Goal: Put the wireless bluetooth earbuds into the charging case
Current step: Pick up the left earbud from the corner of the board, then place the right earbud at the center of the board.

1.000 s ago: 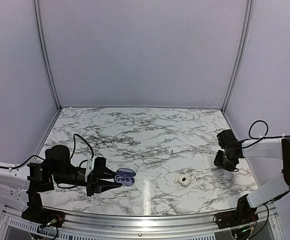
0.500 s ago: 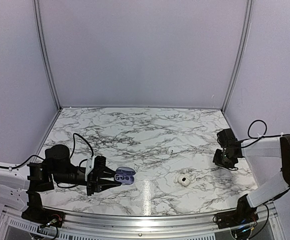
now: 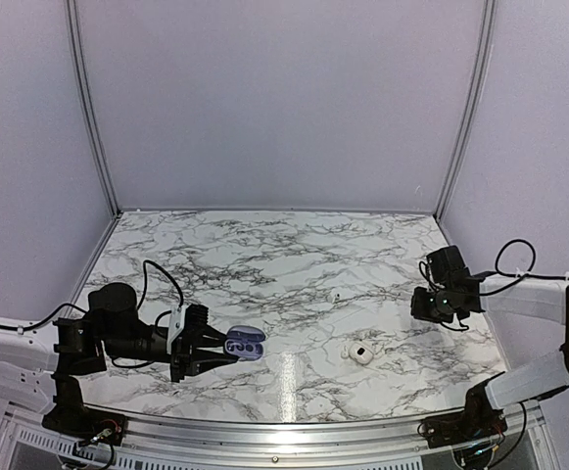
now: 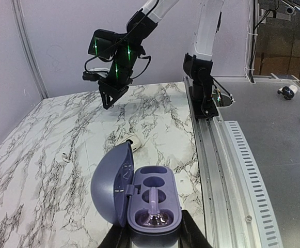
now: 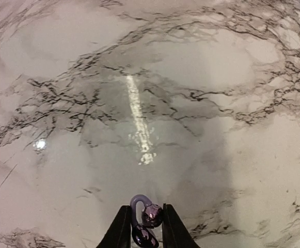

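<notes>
Right gripper [image 4: 107, 103] is pinching an earbud [image 5: 150, 215] at three o'clock, likely needing alignment next over the open charging case [image 4: 152, 199] that left gripper [image 3: 217, 354] is clamping.

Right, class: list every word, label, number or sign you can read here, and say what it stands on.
None can be read. The case, the left gripper holding it, the right gripper, the small dark piece it grips and the table show no print; the arm's green lights are not text.

The table [image 3: 294, 255] is white marble with grey-black veins. The case [image 4: 150, 199] is soft purple, darker inside. One bud [image 4: 131, 140] is white. The bit [image 5: 148, 219] is shiny dark purple.
</notes>
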Motion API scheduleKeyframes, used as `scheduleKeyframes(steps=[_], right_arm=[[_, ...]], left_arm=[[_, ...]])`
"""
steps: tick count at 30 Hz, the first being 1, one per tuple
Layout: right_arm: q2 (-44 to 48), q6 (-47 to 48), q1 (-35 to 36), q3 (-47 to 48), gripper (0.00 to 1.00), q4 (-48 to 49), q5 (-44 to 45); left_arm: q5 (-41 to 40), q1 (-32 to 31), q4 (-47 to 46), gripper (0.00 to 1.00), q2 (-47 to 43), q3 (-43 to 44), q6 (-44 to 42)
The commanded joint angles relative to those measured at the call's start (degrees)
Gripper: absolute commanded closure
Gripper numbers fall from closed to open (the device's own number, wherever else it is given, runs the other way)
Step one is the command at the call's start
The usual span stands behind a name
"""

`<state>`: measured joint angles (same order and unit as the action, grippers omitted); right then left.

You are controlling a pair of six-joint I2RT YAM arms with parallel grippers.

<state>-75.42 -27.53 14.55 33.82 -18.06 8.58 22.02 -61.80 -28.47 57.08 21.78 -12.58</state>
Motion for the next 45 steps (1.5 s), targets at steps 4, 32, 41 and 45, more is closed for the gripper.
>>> scheduleKeyframes(steps=[4,32,41,45], right_arm=[[3.47,8.74,10.0,2.8,0.76,4.64,-13.63],[-30.56,41.35,48.78,25.21,0.66,9.59,-16.56],[-26.95,39.58,49.68,22.72,0.2,8.85,-12.16],[-25.23,38.21,49.56,21.25,0.19,8.15,-9.01]], left_arm=[[0.55,0.78,-2.81,1.0,-0.15,1.09,1.09],[-1.94,1.33,-4.0,1.0,-8.43,-3.92,5.03],[-1.79,1.33,-3.99,1.0,-8.53,-3.85,5.19],[-1.89,1.33,-3.96,1.0,-8.63,-3.77,5.14]])
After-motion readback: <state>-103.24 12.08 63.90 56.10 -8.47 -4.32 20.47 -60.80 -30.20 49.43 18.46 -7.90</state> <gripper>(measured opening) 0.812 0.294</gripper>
